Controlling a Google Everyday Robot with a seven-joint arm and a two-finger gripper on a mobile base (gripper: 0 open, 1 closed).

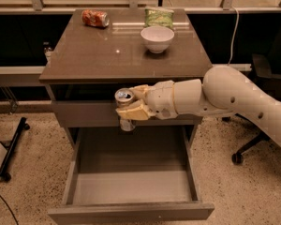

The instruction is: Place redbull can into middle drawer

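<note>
My gripper (131,104) is shut on the redbull can (125,98), a slim silver can with a shiny top, held upright. The can hangs in front of the closed upper drawer front (84,114), above the back left part of the open middle drawer (131,186). The middle drawer is a wide grey box pulled out toward the camera, with a bare flat floor. My white arm reaches in from the right.
On the brown cabinet top (93,55) stand a white bowl (157,38), a green chip bag (158,17) and a crushed orange-red can (94,18). An office chair base (246,151) is on the right, a black stand (11,149) on the left floor.
</note>
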